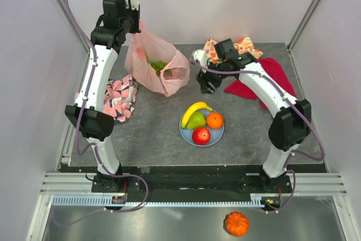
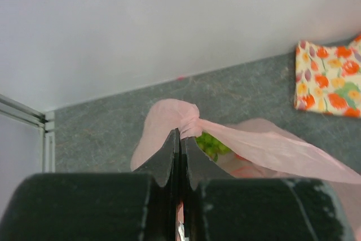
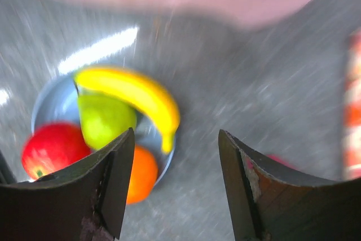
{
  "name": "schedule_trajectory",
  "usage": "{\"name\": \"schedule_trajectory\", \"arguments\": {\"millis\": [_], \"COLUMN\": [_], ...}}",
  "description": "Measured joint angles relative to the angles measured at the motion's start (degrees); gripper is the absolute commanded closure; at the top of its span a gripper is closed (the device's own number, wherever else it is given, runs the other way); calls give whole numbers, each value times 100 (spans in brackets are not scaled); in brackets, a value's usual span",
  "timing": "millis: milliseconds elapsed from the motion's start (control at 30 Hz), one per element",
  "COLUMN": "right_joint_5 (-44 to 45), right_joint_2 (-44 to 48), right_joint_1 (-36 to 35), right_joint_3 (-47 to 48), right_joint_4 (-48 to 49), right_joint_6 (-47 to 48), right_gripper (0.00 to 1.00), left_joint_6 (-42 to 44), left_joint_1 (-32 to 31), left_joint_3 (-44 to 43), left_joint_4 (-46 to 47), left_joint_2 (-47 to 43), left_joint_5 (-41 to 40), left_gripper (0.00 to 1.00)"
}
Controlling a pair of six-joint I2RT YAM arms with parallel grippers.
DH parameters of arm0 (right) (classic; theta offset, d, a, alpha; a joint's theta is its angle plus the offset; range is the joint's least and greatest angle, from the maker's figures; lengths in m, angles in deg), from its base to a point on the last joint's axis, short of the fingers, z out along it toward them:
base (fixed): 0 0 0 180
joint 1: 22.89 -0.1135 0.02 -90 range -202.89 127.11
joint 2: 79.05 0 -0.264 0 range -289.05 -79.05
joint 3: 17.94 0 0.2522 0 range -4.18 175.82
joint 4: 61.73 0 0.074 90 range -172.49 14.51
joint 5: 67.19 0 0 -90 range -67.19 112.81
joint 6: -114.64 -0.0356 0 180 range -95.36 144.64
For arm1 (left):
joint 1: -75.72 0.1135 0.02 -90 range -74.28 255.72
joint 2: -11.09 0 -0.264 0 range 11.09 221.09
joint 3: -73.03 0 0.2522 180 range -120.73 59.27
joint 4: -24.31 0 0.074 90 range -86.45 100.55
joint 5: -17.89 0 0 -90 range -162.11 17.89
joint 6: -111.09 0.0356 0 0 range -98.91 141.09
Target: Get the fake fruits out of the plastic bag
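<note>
Left end effector (image 2: pixel 179 134) pinches thin crinkly pink plastic bag (image 2: pixel 271 148); right end effector (image 3: pixel 176 134) wide, empty.

High above and behind the near edge of the table (image 1: pixel 152 134), looking down over everything. Left wrist: close, facing the back wall (image 2: pixel 169 21) across the plastic bag (image 2: pixel 271 145). Right wrist: near, blurred, looking down on the blue plate (image 3: pixel 53 100); bag and plate also in the overhead view.

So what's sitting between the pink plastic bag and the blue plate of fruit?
Nothing: only bare grey tabletop lies between the crinkly pink plastic bag and the round blue plate. The top view shows it best.
</note>
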Motion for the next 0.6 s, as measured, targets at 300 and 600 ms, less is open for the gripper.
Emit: {"name": "schedule_trajectory", "arguments": {"millis": [300, 600], "right_joint_5": [-938, -1355], "right_joint_2": [675, -476], "right_joint_1": [0, -1012], "right_joint_3": [1034, 1187], "right_joint_4": [1790, 2883], "right_joint_6": [-992, -1506], "right_gripper": [39, 48], "left_joint_6": [-243, -472], "left_joint_1": [0, -11], "left_joint_3": [1539, 2664], "left_joint_4": [-457, -859], "left_joint_2": [-916, -2214], "left_joint_5": [1104, 1499], "left_gripper": [98, 98]}}
